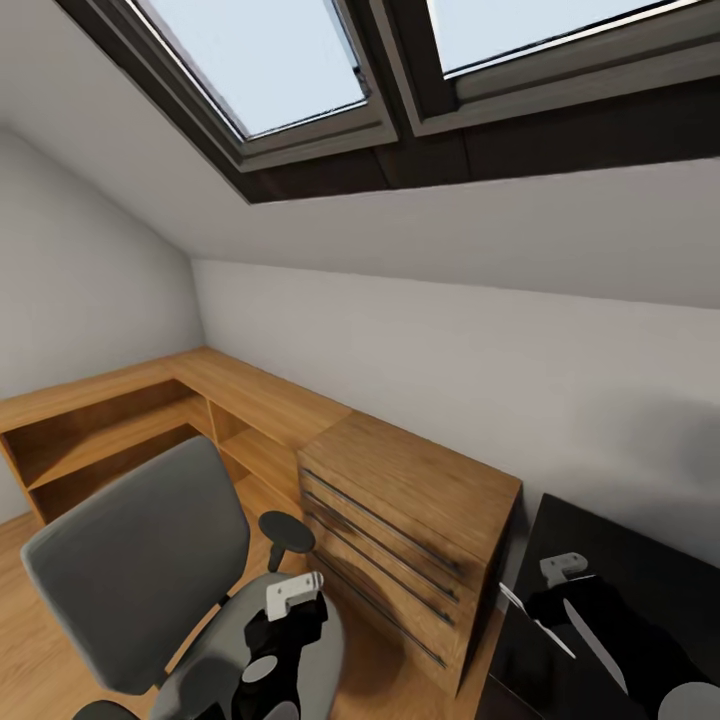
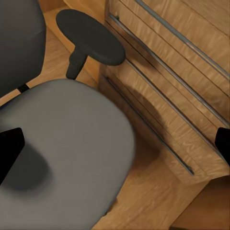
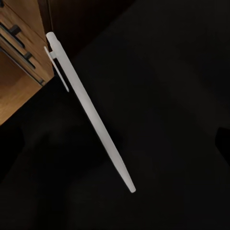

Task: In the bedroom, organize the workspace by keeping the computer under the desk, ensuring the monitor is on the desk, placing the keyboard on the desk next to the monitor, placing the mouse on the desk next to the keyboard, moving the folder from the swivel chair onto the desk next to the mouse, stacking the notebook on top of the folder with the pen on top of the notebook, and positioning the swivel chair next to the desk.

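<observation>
Starting at the far left of the head view, low oak shelving (image 1: 95,425) runs along the wall and turns the corner under the sloped pale ceiling, where two dark-framed skylights (image 1: 262,62) sit overhead. In front of the shelving stands the swivel chair (image 1: 140,570), its grey backrest toward the shelves and its grey seat (image 2: 62,143) bare in the left wrist view. One dark round armrest (image 1: 287,531) rises on a short post beside the seat, close to the oak dresser (image 1: 415,530).

The left gripper (image 1: 283,640) hangs over the chair's seat; its dark fingertips (image 2: 9,146) show well apart at the edges of the wrist view with nothing between them, so it is released. The dresser, with long bar handles across its drawers, stands between the chair and the desk (image 1: 610,560), a narrow gap from the desk's end and just beside the chair's armrest.

Further right, the black desk top fills the lower right corner. The right gripper (image 1: 560,600) hovers over it, near the dresser-side edge. The pen (image 3: 88,112), thin and white with a clip at one end, appears against the black surface in the right wrist view and as a pale sliver (image 1: 535,620) beside the gripper. Whether the gripper grasps it or it lies on the desk cannot be told.
</observation>
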### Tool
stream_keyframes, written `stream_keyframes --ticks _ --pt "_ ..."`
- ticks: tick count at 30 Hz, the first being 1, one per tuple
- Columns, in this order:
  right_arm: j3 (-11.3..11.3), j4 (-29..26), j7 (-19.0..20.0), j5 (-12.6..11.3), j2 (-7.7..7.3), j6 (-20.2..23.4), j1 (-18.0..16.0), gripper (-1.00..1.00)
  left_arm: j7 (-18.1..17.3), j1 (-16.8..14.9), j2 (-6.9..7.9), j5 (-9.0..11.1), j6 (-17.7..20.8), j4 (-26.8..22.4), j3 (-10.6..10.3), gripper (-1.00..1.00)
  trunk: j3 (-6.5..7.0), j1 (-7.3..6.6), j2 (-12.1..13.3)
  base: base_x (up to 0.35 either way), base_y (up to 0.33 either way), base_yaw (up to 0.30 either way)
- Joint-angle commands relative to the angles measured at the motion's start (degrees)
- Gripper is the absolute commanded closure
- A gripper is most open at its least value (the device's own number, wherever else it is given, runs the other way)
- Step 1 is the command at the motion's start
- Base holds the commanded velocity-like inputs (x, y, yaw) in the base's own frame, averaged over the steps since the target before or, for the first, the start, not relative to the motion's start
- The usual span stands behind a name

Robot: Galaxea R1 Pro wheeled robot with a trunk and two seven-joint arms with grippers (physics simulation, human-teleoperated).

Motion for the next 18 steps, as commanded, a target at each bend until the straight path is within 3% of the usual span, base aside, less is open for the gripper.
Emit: stream_keyframes --ticks 1,8,13,18 --pt "0.27 -0.09 -0.14 -0.45 -0.08 0.24 -0.06 -1.00 0.36 -0.09 0.02 0.06 0.42 -0.09 -0.18 -1.00 -0.29 0.24 -0.50 0.000 0.000 0.000" --pt "0.26 -0.14 -0.01 0.40 -0.06 0.25 -0.06 -1.00 0.34 -0.09 -0.05 0.06 0.42 -0.09 -0.38 -1.00 -1.54 1.78 -3.31 0.000 0.000 0.000" --pt "-0.49 -0.90 1.61 1.48 1.57 -1.37 -0.14 -1.00 0.31 -0.09 -1.68 -0.12 -0.46 -0.37 -2.01 -1.00 -1.54 1.78 -3.30 0.000 0.000 0.000" --pt "-1.01 -1.83 0.86 -0.20 3.19 -1.53 -0.14 -1.00 0.37 -0.09 -2.67 -0.13 -0.33 -0.38 -3.43 -1.00 -1.54 1.78 -3.30 0.000 0.000 0.000"
